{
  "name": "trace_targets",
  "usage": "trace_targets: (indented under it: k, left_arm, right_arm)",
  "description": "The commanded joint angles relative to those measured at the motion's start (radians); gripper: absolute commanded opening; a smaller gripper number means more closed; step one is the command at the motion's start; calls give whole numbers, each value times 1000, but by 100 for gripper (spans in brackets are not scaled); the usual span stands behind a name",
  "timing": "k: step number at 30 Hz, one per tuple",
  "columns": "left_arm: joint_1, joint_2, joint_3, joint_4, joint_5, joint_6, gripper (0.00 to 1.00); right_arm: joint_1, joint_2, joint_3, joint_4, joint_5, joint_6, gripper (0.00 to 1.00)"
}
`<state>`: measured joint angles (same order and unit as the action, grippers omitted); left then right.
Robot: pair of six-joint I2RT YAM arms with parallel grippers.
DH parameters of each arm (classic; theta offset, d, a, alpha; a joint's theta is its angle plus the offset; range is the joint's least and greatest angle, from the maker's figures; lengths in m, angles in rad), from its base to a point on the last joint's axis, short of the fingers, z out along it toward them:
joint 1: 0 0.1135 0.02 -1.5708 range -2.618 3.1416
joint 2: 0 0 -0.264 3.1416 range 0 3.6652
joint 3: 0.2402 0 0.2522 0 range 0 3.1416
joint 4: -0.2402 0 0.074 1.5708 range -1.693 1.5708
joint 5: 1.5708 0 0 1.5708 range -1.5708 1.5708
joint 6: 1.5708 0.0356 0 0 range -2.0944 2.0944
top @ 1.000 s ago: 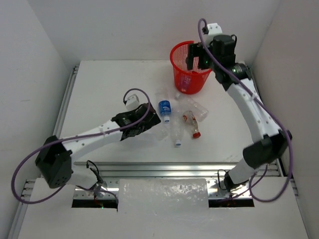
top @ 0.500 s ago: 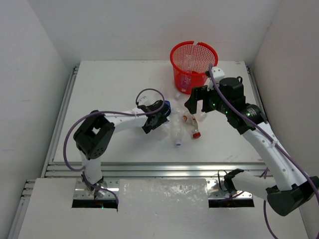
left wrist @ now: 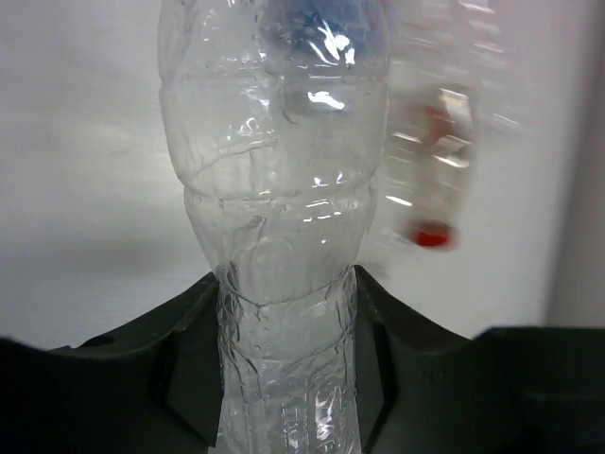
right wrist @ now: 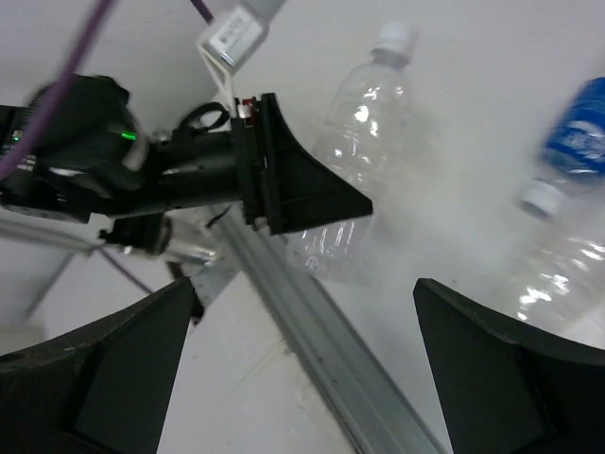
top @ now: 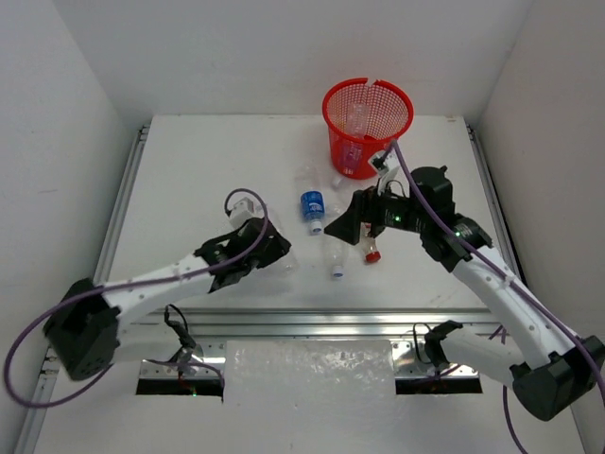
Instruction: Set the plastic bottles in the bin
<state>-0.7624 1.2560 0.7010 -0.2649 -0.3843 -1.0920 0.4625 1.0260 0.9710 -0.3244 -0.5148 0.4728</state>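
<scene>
While your left jaws are closed on one clear bottle (left wrist: pixel 274 236), well apart from the bin (top: pixel 352 151), your right jaws stand wide open over the other bottles (top: pixel 313 205) lying on the tabletop (top: pixel 189 170) near the bin.

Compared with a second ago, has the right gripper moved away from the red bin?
Yes. The right gripper was at the bin rim; it is now nearer the arm bases and slightly left, over the bottles, jaws open.

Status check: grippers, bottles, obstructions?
Left gripper shut on clear bottle. Right gripper open over loose bottles. One bottle inside bin. No visible obstruction.
</scene>
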Motion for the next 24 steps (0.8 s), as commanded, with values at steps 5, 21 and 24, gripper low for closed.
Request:
trace_targets:
  k: [5, 21, 24]
  left_arm:
    - [-29, -365, -279, 836, 546, 458, 0]
    - [-29, -315, -264, 997, 866, 434, 66]
    - [-31, -357, -157, 633, 632, 494, 98]
  right_arm:
    - [53, 28, -129, 490, -257, 239, 99]
    - [180, 94, -52, 418, -90, 130, 0]
    - [170, 71, 29, 244, 156, 11, 0]
